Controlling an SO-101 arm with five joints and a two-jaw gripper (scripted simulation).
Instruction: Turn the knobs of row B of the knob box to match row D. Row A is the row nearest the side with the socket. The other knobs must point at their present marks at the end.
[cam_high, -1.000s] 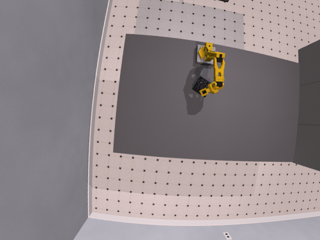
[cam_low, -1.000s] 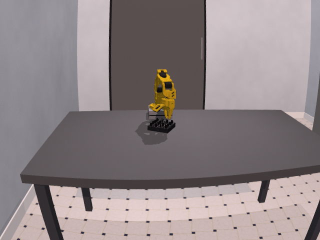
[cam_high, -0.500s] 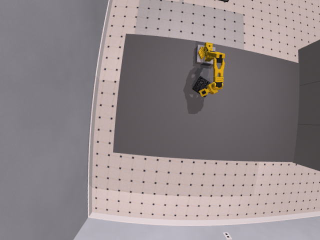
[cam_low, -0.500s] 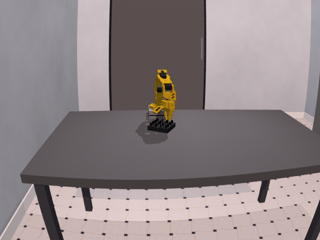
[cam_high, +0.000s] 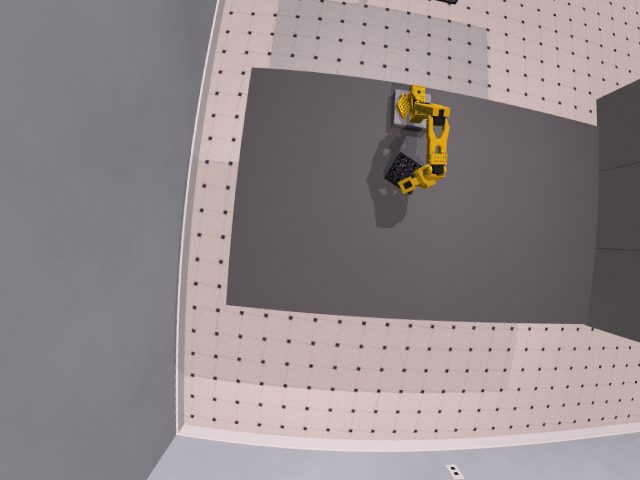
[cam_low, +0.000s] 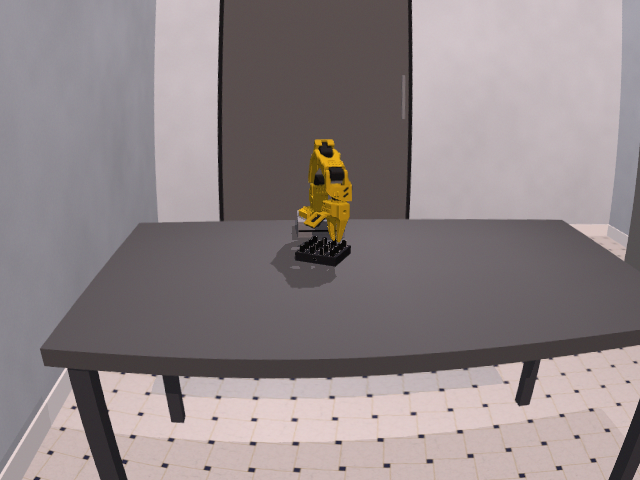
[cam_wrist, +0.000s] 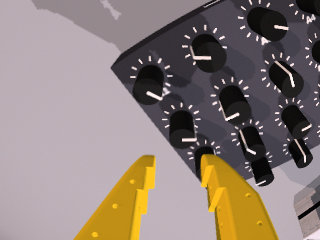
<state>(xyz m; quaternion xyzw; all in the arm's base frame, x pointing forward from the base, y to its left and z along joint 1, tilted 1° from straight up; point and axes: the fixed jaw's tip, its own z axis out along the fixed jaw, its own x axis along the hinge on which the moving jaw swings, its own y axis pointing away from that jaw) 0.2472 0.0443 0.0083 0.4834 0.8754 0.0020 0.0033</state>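
The black knob box (cam_high: 402, 169) lies on the dark table just in front of the arm's base; it also shows in the exterior view (cam_low: 323, 251). In the wrist view the box (cam_wrist: 240, 87) fills the upper right, with several black knobs with white pointers inside rings of tick marks. My yellow gripper (cam_wrist: 176, 163) hangs over the box's near corner. It is partly open, with nothing between the fingers. The right fingertip lies next to the corner knob (cam_wrist: 203, 154); the left finger is over the table beside the box. The socket side and the row letters cannot be made out.
The arm's grey base plate (cam_high: 405, 111) stands at the table's far edge, right behind the box. The arm (cam_low: 329, 191) folds down over the box. A dark door (cam_low: 315, 108) is behind the table.
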